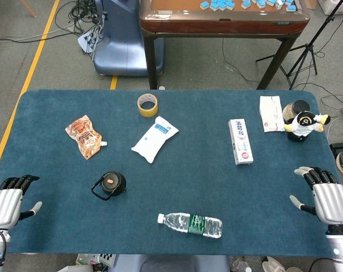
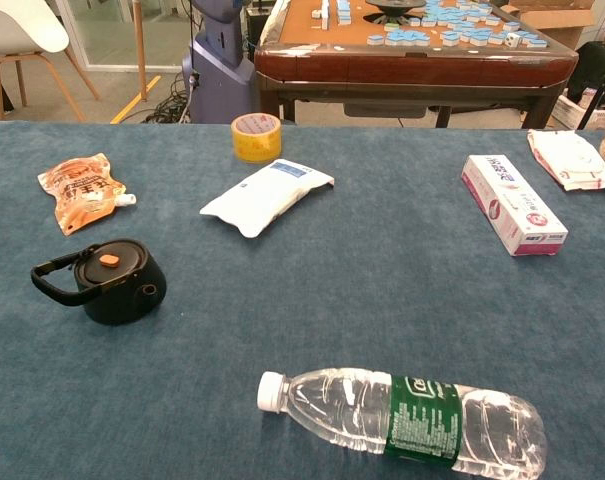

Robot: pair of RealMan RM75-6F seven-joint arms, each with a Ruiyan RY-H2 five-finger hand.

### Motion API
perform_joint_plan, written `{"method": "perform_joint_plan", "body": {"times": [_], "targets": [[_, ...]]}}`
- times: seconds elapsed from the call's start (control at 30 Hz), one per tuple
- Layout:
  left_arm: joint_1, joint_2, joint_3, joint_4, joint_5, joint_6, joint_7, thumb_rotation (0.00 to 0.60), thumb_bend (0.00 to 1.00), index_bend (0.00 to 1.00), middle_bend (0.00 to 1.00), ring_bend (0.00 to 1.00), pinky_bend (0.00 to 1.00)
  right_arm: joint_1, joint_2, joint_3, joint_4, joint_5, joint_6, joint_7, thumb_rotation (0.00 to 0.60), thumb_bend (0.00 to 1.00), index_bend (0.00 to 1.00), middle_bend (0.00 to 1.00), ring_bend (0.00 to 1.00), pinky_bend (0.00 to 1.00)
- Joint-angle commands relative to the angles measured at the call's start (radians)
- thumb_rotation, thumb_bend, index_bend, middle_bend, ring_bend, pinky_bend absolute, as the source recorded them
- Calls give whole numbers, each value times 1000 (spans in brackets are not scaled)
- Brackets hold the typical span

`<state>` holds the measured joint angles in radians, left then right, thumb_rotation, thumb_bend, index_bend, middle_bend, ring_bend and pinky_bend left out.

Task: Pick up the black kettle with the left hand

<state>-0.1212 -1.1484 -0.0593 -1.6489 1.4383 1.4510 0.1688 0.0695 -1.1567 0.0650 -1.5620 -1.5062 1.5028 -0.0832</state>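
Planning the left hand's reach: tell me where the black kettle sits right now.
The black kettle stands upright on the left half of the table, below the orange pouch and up-left of the lying water bottle; the left hand is apart from it.

Bare cloth between left hand (image 1: 8,205) and black kettle (image 1: 109,185)

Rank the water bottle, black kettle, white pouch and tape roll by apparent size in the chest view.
1. water bottle, though it lies nearest the camera
2. black kettle and white pouch, too alike to rank
3. tape roll, farthest away
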Motion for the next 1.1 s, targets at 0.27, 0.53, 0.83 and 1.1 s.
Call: {"method": "perform_joint_plan", "body": {"times": [0.27, 0.53, 0.83, 1.1], "targets": [[-25, 0, 4, 30, 60, -7, -58, 600, 202, 278, 256, 258, 169, 1, 1, 11, 7, -6, 17, 11, 600, 185, 295, 284, 200, 220], [-91, -4, -6, 76, 170, -15, -184, 600, 202, 370, 312, 262, 167, 3, 16, 47, -13, 2, 55, -17, 600, 184, 295, 283, 200, 220], [-189, 37, 17, 36, 248, -127, -218, 600, 202, 377, 333, 279, 166, 10, 52, 81, -68, 61, 43, -74, 600, 185, 295, 283, 193, 220], [-252, 49, 32, 3, 295, -195, -218, 600, 202, 367, 333, 284, 160, 25, 76, 103, -101, 93, 23, -92, 600, 185, 295, 283, 184, 217]]}}
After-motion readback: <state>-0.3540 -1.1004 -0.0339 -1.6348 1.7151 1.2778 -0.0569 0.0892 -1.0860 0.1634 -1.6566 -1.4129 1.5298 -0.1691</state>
